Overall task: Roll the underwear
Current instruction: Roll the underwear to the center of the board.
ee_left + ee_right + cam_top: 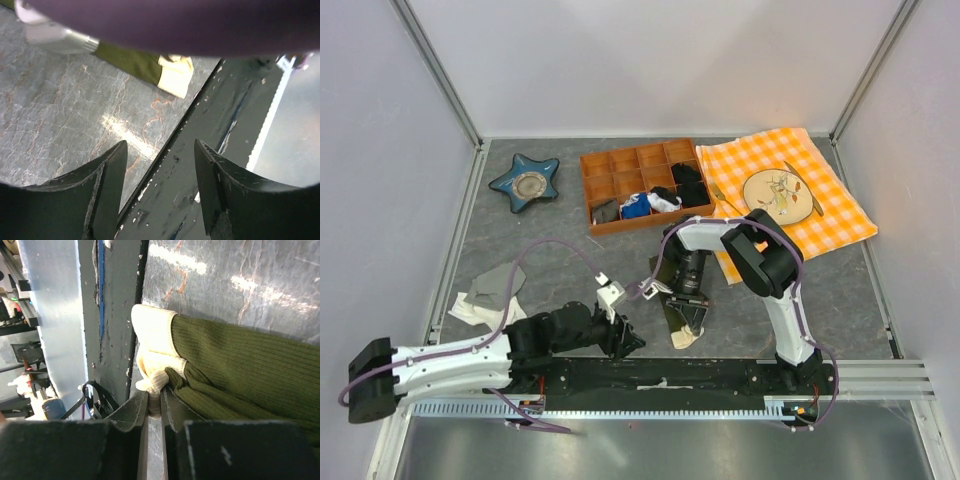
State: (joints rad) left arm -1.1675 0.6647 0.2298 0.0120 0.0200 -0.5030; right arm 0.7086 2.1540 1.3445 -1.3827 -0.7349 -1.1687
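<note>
The underwear (678,322), dark olive-green with a cream waistband, lies as a narrow strip on the grey table near the front rail. In the right wrist view my right gripper (155,395) is shut on a bunched fold of its cream waistband (152,335), with the ribbed green cloth (240,365) to the right. In the top view the right gripper (686,300) sits over the strip. My left gripper (625,338) is open and empty just left of the underwear, over the table's front edge (160,150); the waistband end shows beyond it in the left wrist view (175,75).
An orange compartment tray (642,185) with small black, blue and white garments stands at the back. A blue star dish (525,183) is back left. An orange checked cloth (790,190) with a plate lies back right. Grey and white cloths (490,292) lie at left. Black front rail (660,375).
</note>
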